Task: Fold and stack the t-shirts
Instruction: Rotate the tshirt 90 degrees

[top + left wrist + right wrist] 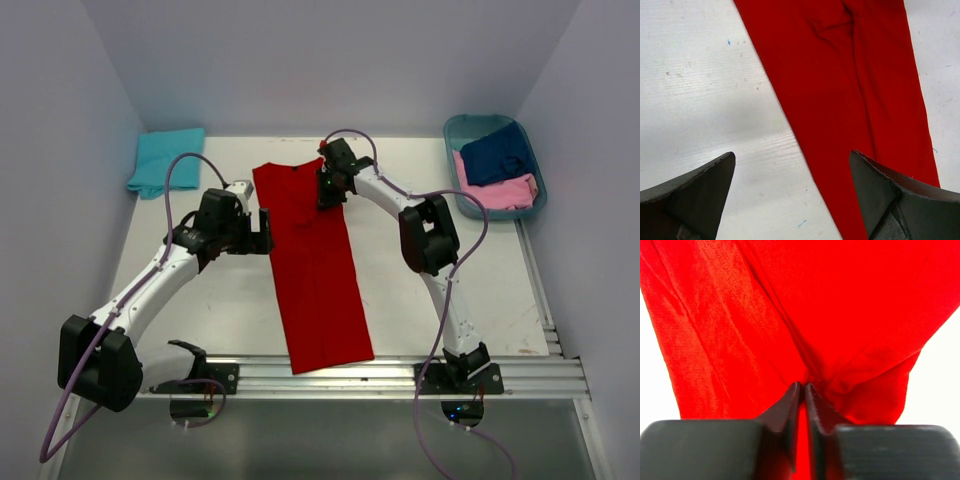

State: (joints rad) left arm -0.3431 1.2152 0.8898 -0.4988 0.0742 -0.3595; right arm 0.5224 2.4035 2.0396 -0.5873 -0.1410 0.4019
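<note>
On the white worktop (pixel 200 300), the large bright red cloth t-shirt (pixel 315 270) lies in the middle as a narrow strip with its sides folded in. Its long axis runs roughly 12 to 6 o'clock, and what looks like the collar end lies farthest away. The crosswise folds seemingly remain. The teal plastic oval basket (pixel 449 150) at 2 o'clock holds crumpled navy (pixel 497 155) and pink (pixel 495 192) tees, while a folded turquoise tee (pixel 165 160) waits at 10 o'clock. The right gripper (pixel 802 387) has its jaws pinching red cloth near the far end. The left gripper (pixel 262 232) has its jaws spread beside the strip's left edge.
</note>
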